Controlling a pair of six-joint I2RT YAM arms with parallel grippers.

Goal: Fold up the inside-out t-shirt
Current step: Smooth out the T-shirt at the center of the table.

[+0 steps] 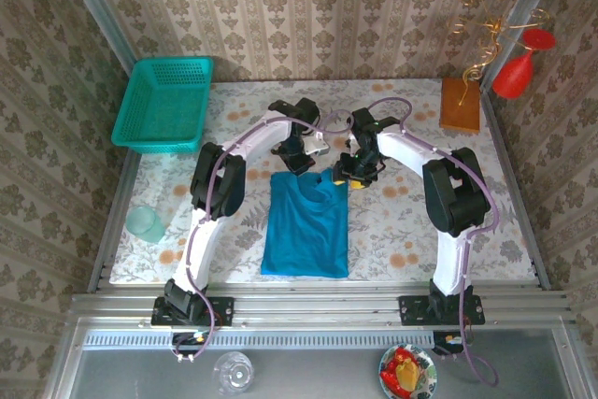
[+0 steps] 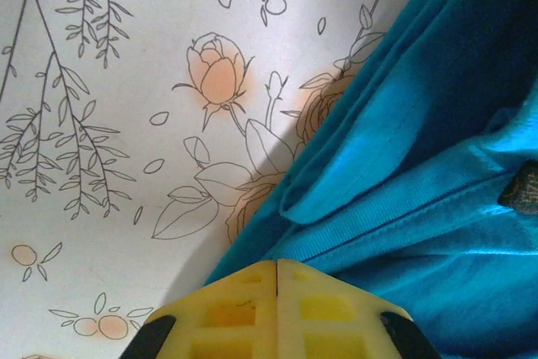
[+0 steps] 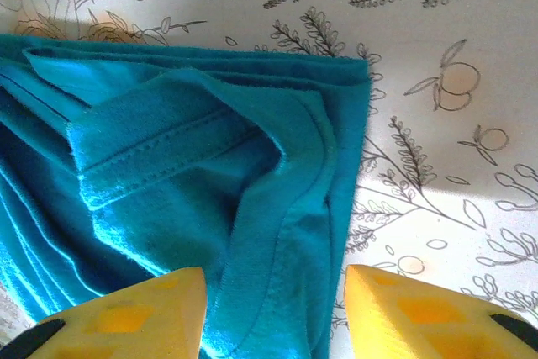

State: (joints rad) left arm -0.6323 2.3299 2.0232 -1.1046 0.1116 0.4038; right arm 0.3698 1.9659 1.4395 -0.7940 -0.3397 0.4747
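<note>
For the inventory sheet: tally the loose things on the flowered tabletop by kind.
Blue t-shirt: 1
Teal mesh basket: 1
Pale green cup: 1
Gold curly stand with orange-brown base: 1
Red vase: 1
Total: 5

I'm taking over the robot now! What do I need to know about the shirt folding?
Left gripper: shut at the far edge of the shirt; I cannot tell whether cloth is pinched.
Right gripper: open, straddling the shirt's far right corner.
Shirt: lies flat in the middle of the table, between the arms.
Done: the sides look folded in, so it is a long narrow rectangle.
Left: probably grip both far corners and fold the shirt toward the near edge.
</note>
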